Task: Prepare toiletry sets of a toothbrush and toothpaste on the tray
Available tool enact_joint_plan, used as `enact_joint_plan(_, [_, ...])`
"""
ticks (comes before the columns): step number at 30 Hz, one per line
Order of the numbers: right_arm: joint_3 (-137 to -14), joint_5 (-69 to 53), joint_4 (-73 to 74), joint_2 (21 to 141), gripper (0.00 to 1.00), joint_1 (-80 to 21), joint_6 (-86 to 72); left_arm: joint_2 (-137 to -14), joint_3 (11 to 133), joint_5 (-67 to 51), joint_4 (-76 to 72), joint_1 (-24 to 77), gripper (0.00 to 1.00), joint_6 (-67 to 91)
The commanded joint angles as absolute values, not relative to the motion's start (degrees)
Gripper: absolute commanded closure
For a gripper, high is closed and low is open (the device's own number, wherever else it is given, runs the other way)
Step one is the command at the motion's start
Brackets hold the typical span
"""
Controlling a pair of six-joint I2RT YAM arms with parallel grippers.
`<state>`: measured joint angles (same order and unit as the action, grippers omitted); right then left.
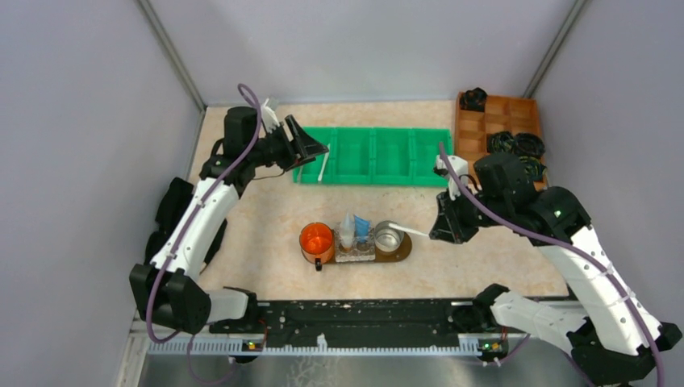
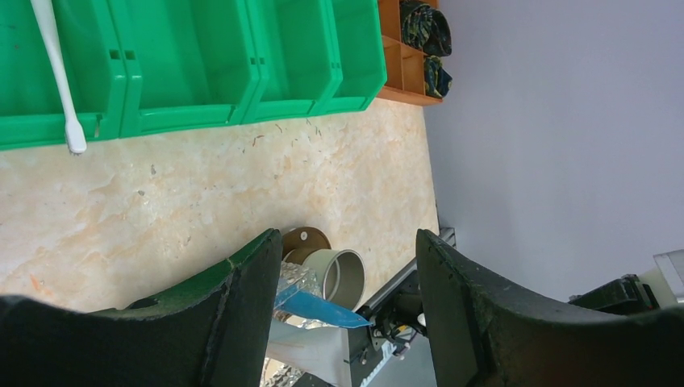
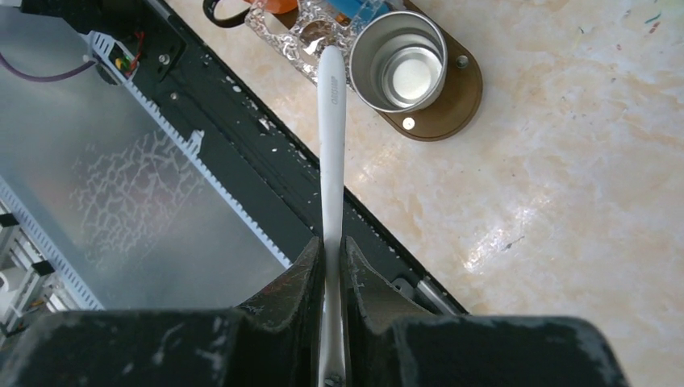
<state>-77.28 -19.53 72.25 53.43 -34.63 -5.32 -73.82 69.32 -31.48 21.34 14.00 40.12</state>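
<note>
Marbled beige surface point(image 1: 266, 234), grey walls point(image 1: 339, 48). Right gripper point(image 3: 332, 251) clamped on white toothbrush point(image 3: 331, 121); tip ahead, beside steel cup point(image 3: 401, 68) on tray point(image 3: 458, 101). Step: delivering brush. Next: centre tip over cup, lower, release. Left gripper point(image 2: 347, 278) apart, empty.

Bright, even light; sharp, mild glare

Ahead of the right hand point(image 3: 333, 250), the white toothbrush point(image 3: 331, 121) it grips juts out, its tip just beside the steel cup point(image 3: 399, 68) – that cup, a crinkled clear holder point(image 3: 302, 32) and an orange cup point(image 1: 317, 239) crowd the tray point(image 3: 460, 89), leaving only its rounded end bare. To this hand's right lies open counter point(image 3: 565, 201); to its left runs a black rail point(image 3: 214, 121). Ahead of the left hand point(image 2: 347, 242), its fingers spread, bare counter stretches to the green bin point(image 2: 185, 117) – whose walls and a second toothbrush point(image 2: 55, 72) stand in the way.
</note>
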Motion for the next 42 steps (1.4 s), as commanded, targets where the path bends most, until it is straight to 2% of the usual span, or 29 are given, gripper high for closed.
enact_joint_plan(1, [-77.8, -21.0, 71.2, 54.7, 0.9, -37.0, -6.3, -74.1, 68.2, -32.0, 18.9, 13.8, 0.32, 40.5])
enact_joint_plan(19, [-75.0, -12.2, 66.7, 61.4, 0.91, -51.9, -12.8, -74.1, 67.2, -33.2, 17.0, 13.8, 0.32, 41.1])
enact_joint_plan(42, [-73.7, -7.1, 61.5, 68.3, 0.92, -54.6, -13.6, -72.3, 67.3, -33.8, 18.5, 13.8, 0.32, 39.6])
